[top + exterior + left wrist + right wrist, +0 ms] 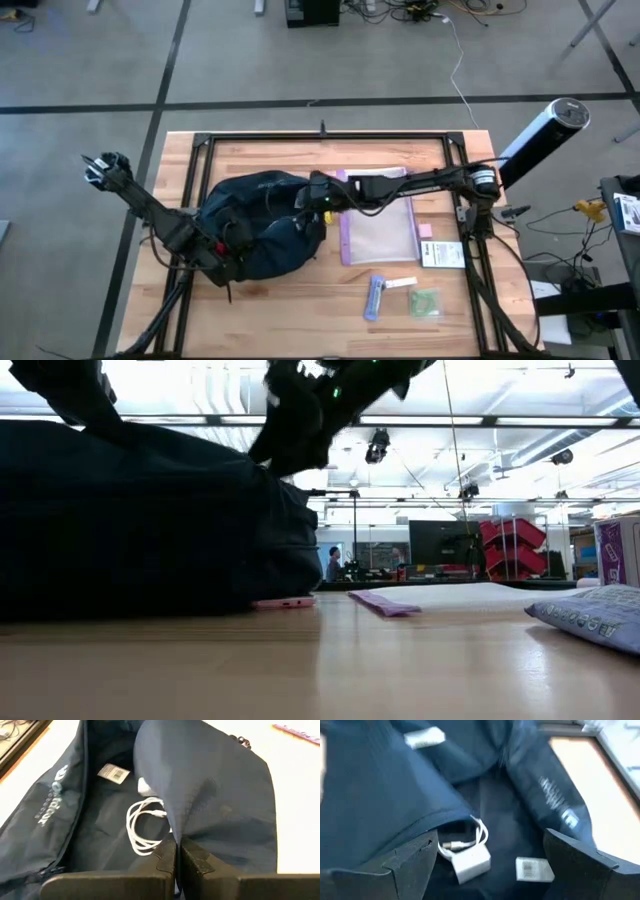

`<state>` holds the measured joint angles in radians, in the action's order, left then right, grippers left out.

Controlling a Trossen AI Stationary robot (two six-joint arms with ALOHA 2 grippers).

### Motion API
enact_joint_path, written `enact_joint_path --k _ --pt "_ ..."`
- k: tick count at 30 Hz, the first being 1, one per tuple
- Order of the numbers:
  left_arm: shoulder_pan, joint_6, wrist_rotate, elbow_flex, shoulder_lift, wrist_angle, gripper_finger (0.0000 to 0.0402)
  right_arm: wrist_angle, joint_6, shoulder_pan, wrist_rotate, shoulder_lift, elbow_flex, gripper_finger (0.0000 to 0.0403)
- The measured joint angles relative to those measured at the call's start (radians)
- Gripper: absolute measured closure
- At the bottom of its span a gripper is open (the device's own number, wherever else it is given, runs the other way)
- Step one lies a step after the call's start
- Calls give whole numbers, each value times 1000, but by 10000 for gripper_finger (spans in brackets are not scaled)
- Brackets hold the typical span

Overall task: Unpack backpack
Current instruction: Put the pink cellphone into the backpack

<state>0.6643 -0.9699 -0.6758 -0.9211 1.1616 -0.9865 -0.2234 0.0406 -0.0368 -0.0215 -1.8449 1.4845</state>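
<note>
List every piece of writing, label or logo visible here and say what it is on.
White logo lettering on the backpack lining: too distorted to read.
Barcode tag sewn inside the backpack: bars only, digits too small.
White box on the table: dark print, too small to read.
Lavender packet: a row of small characters, blurred.
Nothing legible on the clear pouch.

A lab or industrial workshop: the wooden counter (300,300) stands on a grey concrete floor (250,60) marked with dark lines. Beyond the counter hang ceiling light strips (480,422), with red storage bins (515,545) and a dark monitor (435,540) below.
</note>
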Motion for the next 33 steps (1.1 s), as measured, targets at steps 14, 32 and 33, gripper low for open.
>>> enact_joint_path --k 14,32,33 --pt "-20 -333 -282 0 -191 -384 402 -260 -120 20 53 83 -43 64" --pt "-32 -288 -354 1 -223 -384 402 4 -694 181 -505 -178 -95 62" --pt "-32 -288 -353 1 -223 -384 402 -8 -712 180 -506 -194 -77 61"
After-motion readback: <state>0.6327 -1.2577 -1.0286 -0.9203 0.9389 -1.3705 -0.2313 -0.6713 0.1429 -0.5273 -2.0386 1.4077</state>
